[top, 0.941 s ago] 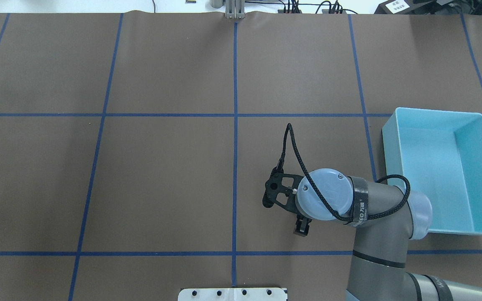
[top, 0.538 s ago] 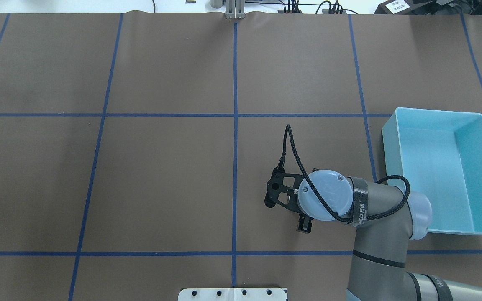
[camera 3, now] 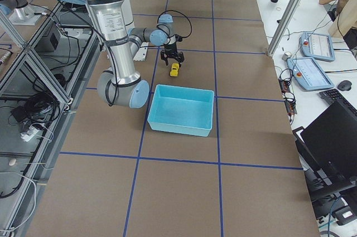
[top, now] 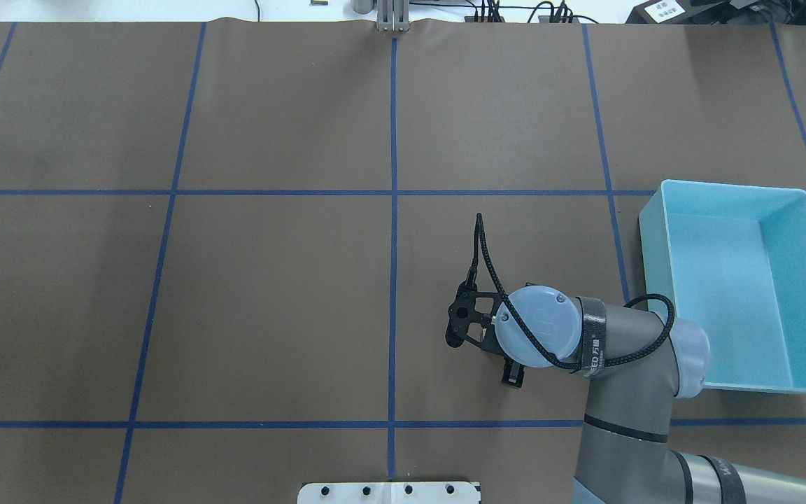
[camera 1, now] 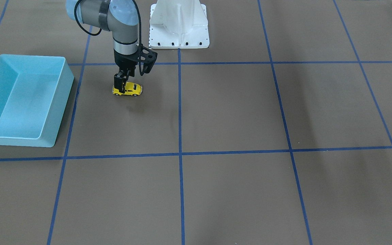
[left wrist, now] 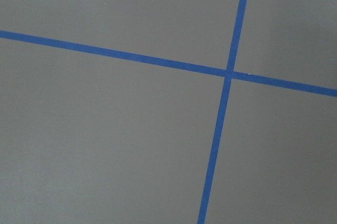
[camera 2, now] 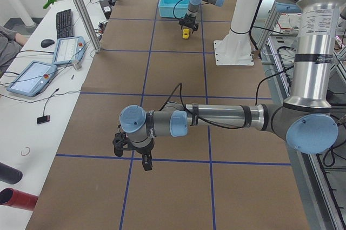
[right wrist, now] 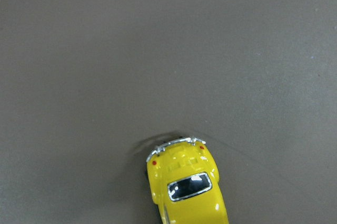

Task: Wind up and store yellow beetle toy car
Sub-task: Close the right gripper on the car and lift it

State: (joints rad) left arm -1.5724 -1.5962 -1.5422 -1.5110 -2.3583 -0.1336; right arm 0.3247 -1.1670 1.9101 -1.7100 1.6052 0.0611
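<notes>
The yellow beetle toy car (camera 1: 132, 89) stands on its wheels on the brown table, to the right of the light blue bin (camera 1: 57, 102) in the front-facing view. My right gripper (camera 1: 123, 86) points straight down over it, with one finger in front of the car's side and the other behind, open around it. The right wrist view shows the car's rear (right wrist: 187, 187) at the bottom edge. In the overhead view the wrist hides the car and only one finger (top: 513, 374) shows. My left gripper (camera 2: 146, 164) hangs over the far end of the table; I cannot tell whether it is open.
The bin (top: 655, 238) is empty and sits a short way to the robot's right of the car. The white robot base (camera 1: 179, 23) stands just behind the car. Blue tape lines cross the brown table cover (left wrist: 229, 72).
My right wrist has shifted slightly away from the bin and toward the robot's base. The visible finger has stayed in about the same place.
</notes>
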